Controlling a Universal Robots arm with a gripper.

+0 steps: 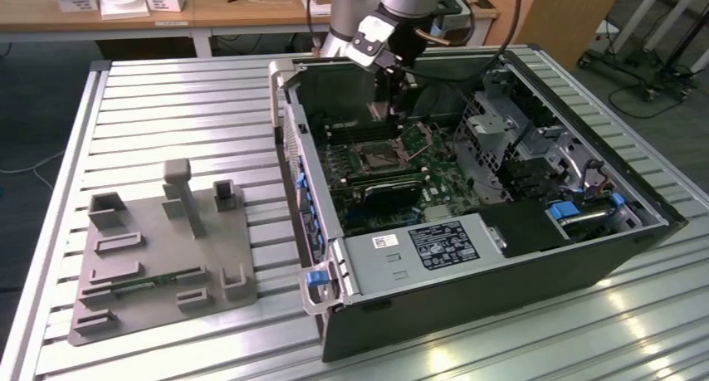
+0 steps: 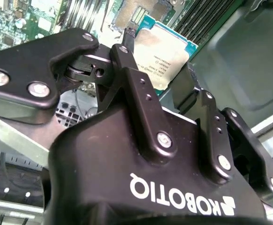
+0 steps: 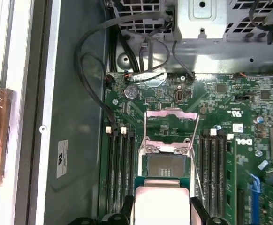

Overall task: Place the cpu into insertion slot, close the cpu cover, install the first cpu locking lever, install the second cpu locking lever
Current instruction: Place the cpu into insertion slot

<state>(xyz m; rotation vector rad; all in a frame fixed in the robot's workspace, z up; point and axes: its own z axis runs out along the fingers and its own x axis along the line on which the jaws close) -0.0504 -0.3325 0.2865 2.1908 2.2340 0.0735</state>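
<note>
The cpu (image 3: 162, 199) in the claw (image 3: 161, 212), near the open insertion slot (image 3: 167, 164).

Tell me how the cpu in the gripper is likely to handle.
The cpu looks like a thin flat plate, so it is probably stiff and light. The gripper pinches only its edges, and the metal top looks smooth, so it may slip. Being flat, it shouldn't roll.

A silver metal desk (image 1: 166, 99) with long ribbed slats spans the foreground, bright light glinting off its near edge. Behind it stands a wooden desk (image 1: 222, 12) carrying small white boxes (image 1: 122, 3). The floor (image 1: 33, 90) is dark grey-blue. At the exterior view's right, wheeled stand legs (image 1: 665, 61) and loose cables (image 1: 633, 96) rest on it.
</note>
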